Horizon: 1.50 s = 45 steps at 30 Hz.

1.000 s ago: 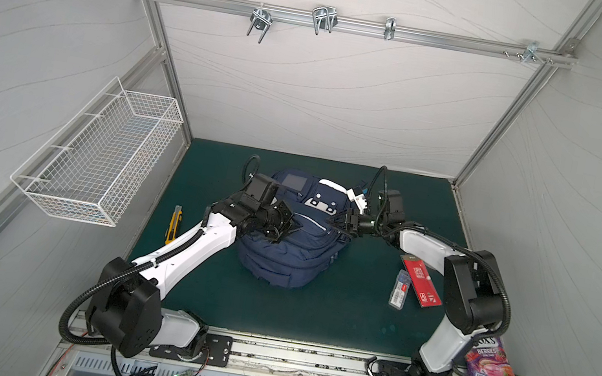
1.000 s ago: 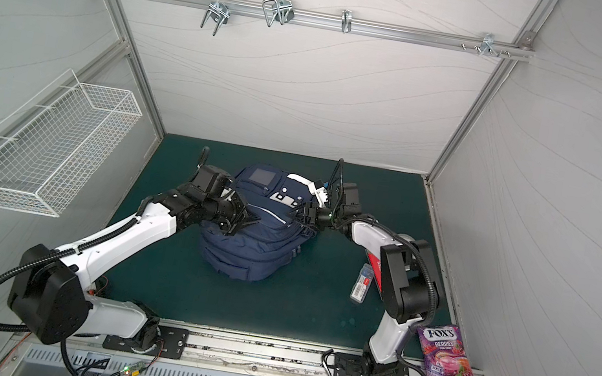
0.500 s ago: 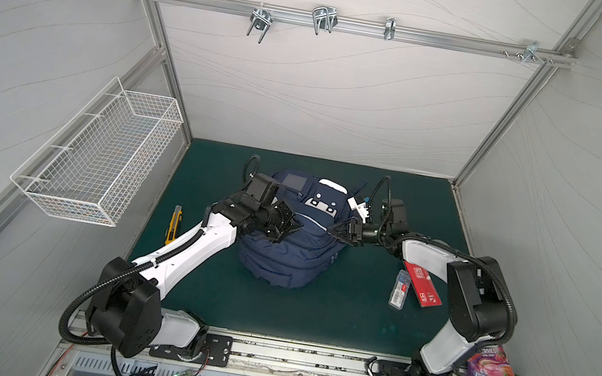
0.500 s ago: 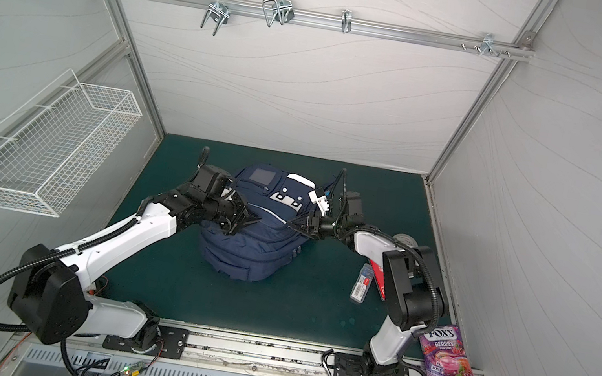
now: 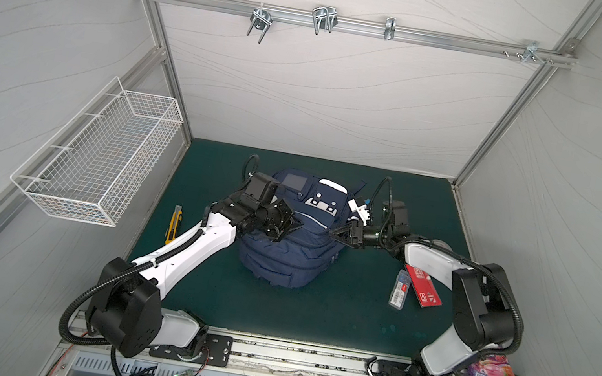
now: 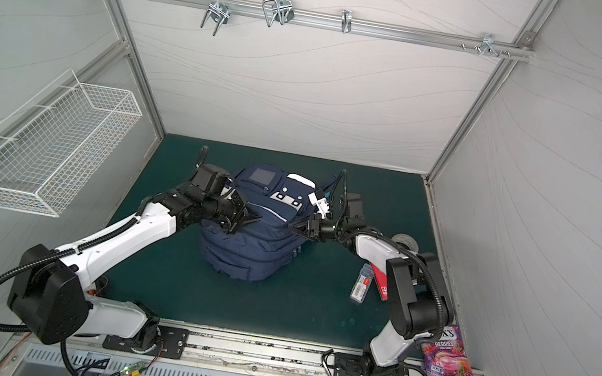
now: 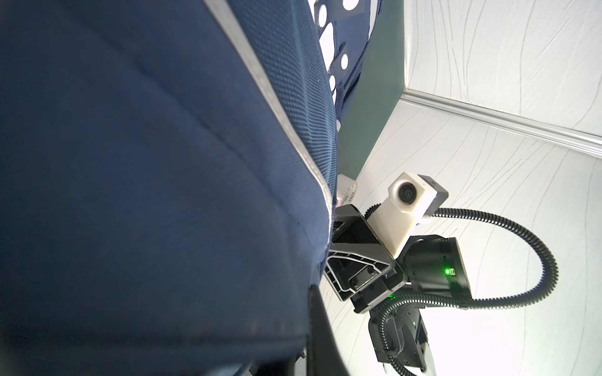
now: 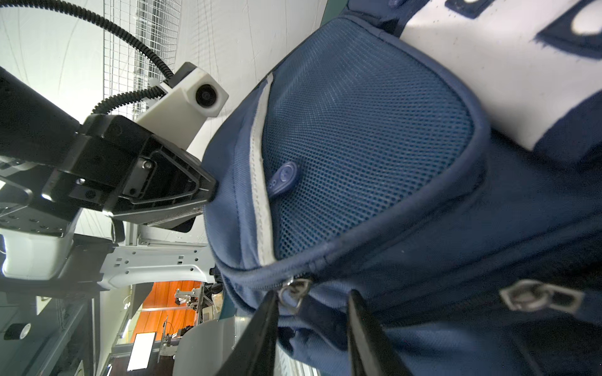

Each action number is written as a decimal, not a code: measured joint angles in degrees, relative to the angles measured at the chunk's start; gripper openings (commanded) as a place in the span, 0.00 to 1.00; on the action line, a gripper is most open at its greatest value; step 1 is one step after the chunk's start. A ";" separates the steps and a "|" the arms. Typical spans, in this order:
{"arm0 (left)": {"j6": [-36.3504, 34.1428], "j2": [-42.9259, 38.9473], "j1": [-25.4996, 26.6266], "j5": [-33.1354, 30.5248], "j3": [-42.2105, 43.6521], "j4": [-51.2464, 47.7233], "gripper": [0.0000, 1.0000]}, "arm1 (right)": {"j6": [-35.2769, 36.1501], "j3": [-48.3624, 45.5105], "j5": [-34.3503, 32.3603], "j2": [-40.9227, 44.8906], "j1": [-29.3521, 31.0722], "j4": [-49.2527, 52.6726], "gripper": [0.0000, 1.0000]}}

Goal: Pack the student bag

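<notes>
Broadly, the green worktop (image 5: 311,315) is taken up by the student bag (image 5: 288,253), which is laid flat toward the back edge, about midway between the side edges. It is flanked by both arms. The left claw (image 5: 297,226) is pressed together and set against the side of the bag that faces the worktop's left edge; whether fabric is caught in it cannot be told. The right claw (image 5: 333,235) is parted, and a metal zip pull (image 8: 294,293) is seen between its fingers (image 8: 260,338), close to one and not yet pinched. Opening a zipped compartment is judged to be the step in hand. For this to be done well, the ring should be centred between the fingers before they are closed. The pull should then be drawn along the zip line rather than away from it. The bag should be braced from the opposite side, so that the soft fabric is not bunched.
</notes>
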State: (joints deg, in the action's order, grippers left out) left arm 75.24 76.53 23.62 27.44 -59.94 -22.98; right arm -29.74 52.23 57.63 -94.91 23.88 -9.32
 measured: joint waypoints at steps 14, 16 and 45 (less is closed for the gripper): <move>0.07 0.02 -0.02 0.26 1.29 1.09 0.00 | 5.03 0.13 -6.60 2.58 2.58 7.82 0.00; 0.07 0.02 -0.07 0.39 1.73 1.44 0.00 | 5.62 0.28 -7.98 3.10 3.02 9.55 0.00; -12.11 4.11 -21.59 4.57 10.54 6.58 0.45 | 9.88 13.31 -33.42 6.78 13.44 46.84 0.00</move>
State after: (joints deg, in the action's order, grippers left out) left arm 63.13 80.64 2.02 32.01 -49.41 -16.40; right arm -19.86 65.54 24.21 -88.14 37.32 37.52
